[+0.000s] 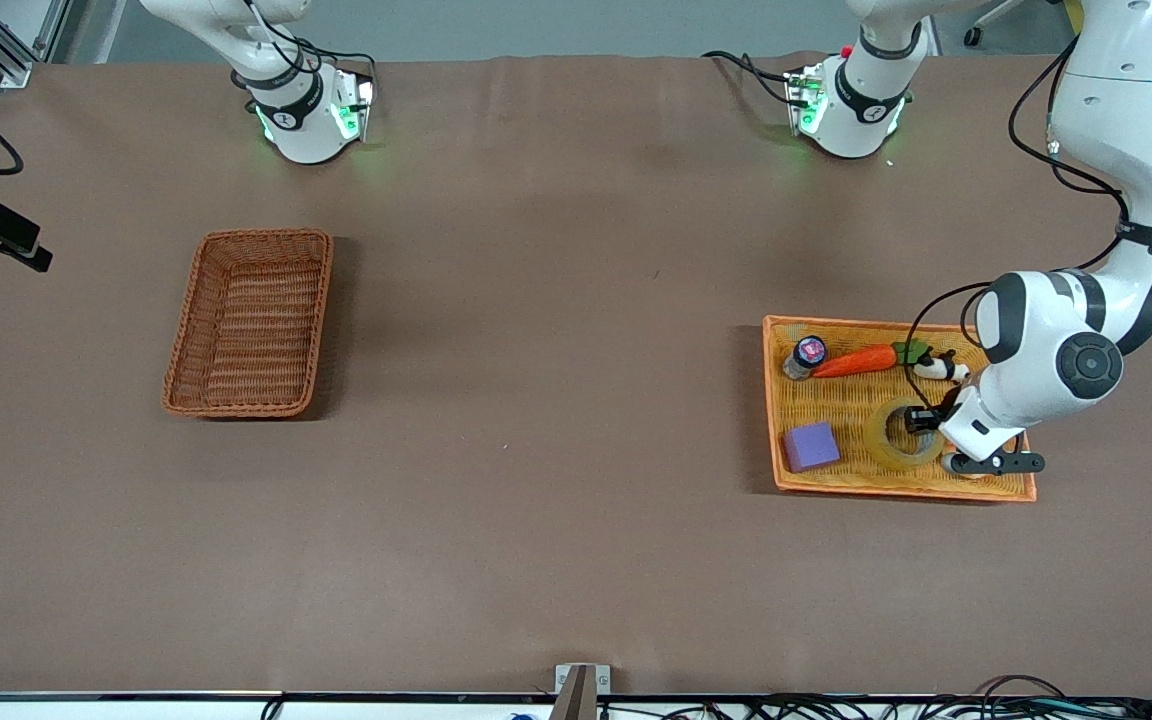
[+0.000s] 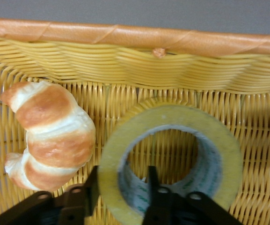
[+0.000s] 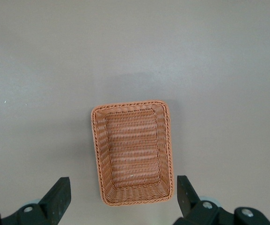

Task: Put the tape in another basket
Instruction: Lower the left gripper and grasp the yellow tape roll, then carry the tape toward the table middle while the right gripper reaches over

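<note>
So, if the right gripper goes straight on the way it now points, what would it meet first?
Probably the basket. The right gripper is open and points down at the table, and in the right wrist view the empty basket lies between its fingers. How high it hangs is unclear, but nothing else shows in that line.

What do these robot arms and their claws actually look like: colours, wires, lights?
Both arms are glossy white with rounded shells, dark grey joint bands and round dark caps. Loose black cables loop along the left arm. Green lights glow at both round bases, the right arm's included. The left claw has slim black fingers with small screws; the right claw has blunt black fingers.
</note>
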Motion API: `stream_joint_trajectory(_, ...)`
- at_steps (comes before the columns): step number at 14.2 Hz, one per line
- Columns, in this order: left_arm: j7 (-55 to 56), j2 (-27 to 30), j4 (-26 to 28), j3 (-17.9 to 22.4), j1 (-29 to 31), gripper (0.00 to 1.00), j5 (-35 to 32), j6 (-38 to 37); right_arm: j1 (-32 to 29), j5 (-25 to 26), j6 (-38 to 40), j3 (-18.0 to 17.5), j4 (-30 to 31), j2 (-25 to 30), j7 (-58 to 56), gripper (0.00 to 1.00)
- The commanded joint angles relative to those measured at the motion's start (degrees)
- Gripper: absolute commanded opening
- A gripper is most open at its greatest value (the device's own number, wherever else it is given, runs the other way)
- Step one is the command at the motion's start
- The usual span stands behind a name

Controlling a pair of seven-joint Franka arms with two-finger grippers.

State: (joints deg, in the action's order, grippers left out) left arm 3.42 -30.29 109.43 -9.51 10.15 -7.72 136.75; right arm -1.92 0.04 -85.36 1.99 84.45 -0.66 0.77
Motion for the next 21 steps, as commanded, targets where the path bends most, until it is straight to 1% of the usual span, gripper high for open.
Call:
stream_joint_trajectory(1,0.45,0.49,-0.62,-0.43,0.22,0.02,-0.89,-0.33,-0.45,-0.39,0.37,-0.32,-0.60,-0.13,-0.51,1.00)
stream_joint_trajectory(2,0.19,1.80,-0.71,-0.51,0.22,0.01,-0.98,-0.60,-0.45,-0.39,0.37,-0.32,-0.60,-0.05,-0.51,1.00)
stream_joint_trajectory(3,0.45,3.98,-0.54,-0.51,-0.22,0.01,-0.98,-2.43,-0.45,-0.39,0.37,-0.32,-0.60,-0.13,-0.51,1.00)
stream_joint_trajectory(4,0.80,6.09,-0.80,-1.21,-0.83,0.01,-0.98,-6.02,-0.45,-0.39,0.37,-0.32,-0.60,-0.05,-0.51,1.00)
stream_joint_trajectory(6,2.28,9.62,-2.46,-4.28,-0.84,0.01,-0.89,-11.22,-0.45,-0.39,0.37,-0.32,-0.60,-0.13,-0.59,1.00)
stream_joint_trajectory(8,6.75,11.03,-5.35,-9.80,-0.92,0.01,-0.89,-17.01,-0.45,-0.39,0.11,-0.23,-0.51,-0.31,-0.60,1.00)
stream_joint_trajectory(10,14.38,10.25,-9.39,-15.08,-1.62,0.01,-0.89,-21.50,-0.46,-0.39,0.28,-0.32,-0.51,-1.01,-0.60,1.00)
stream_joint_trajectory(11,19.47,9.38,-11.15,-17.37,-3.37,0.01,-0.89,-22.91,-0.45,-0.39,0.28,-0.32,-0.51,-1.01,-0.51,1.00)
stream_joint_trajectory(12,23.87,8.06,-12.56,-18.00,-6.00,0.01,-0.89,-23.10,-0.45,-0.39,0.28,-0.32,-0.51,-1.01,-0.59,1.00)
stream_joint_trajectory(13,28.62,6.05,-14.75,-18.00,-10.02,0.01,-0.89,-23.10,-0.28,-0.39,0.28,-0.32,-0.42,-1.01,-0.60,1.00)
stream_joint_trajectory(16,40.40,-1.77,-21.87,-17.83,-19.44,0.01,-0.98,-23.10,0.33,-1.00,-0.33,-0.85,0.01,-1.45,-0.77,1.00)
stream_joint_trajectory(19,49.82,-9.42,-29.16,-17.30,-28.06,0.01,-0.98,-22.40,3.05,-1.97,-3.22,-1.11,0.54,-4.43,-0.68,1.00)
stream_joint_trajectory(20,52.63,-11.88,-31.19,-17.21,-30.69,0.03,-0.98,-21.18,3.93,-1.97,-4.63,-1.11,1.15,-5.05,-0.51,1.00)
stream_joint_trajectory(21,53.96,-13.29,-31.64,-16.26,-32.72,0.03,-1.41,-19.08,4.90,-2.06,-5.68,-1.11,2.12,-5.75,-0.42,1.00)
